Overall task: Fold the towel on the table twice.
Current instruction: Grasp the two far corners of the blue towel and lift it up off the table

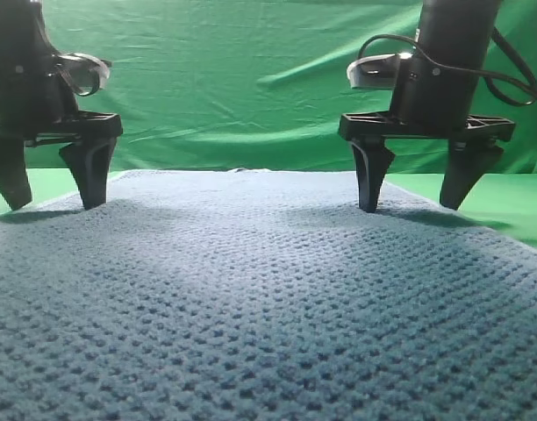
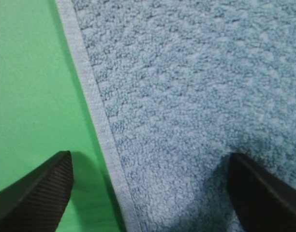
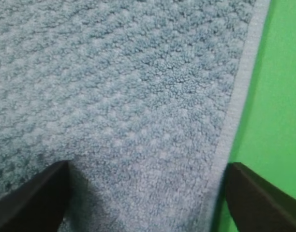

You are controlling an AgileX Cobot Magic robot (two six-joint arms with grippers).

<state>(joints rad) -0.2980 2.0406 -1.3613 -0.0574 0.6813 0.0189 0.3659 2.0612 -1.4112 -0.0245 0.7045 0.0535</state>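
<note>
The towel (image 1: 268, 298) lies flat and spread on the green counter (image 1: 514, 206), filling most of the exterior high view, its waffle weave unfolded and its far edge running across near the wrinkled green backdrop (image 1: 251, 79). The left tool (image 1: 51, 197) stands over the towel's far left corner area with its fingers apart: the outer finger (image 1: 10, 175) comes down on the bare counter just beside the towel, the inner finger (image 1: 89, 175) onto the towel itself. The left wrist view confirms this, showing the pale hem (image 2: 97, 121) running between the two fingertips, one tip (image 2: 39, 193) over green counter (image 2: 27, 87) and the other (image 2: 264, 193) over the towel (image 2: 196, 87). The right tool (image 1: 415, 197) stands likewise over the far right edge, fingers apart, the inner finger (image 1: 369, 180) on the towel and the outer finger (image 1: 466, 180) at or just past the hem. In the right wrist view the hem (image 3: 240, 96) passes between the tips, the left-hand tip (image 3: 32, 198) over towel (image 3: 114, 87), the right-hand tip (image 3: 264, 203) over counter (image 3: 283, 87). Both tools straddle the towel's edges; neither is clamped on any cloth. Whether the fingertips actually touch the surface cannot be told, though shadows sit tight beneath them.
</note>
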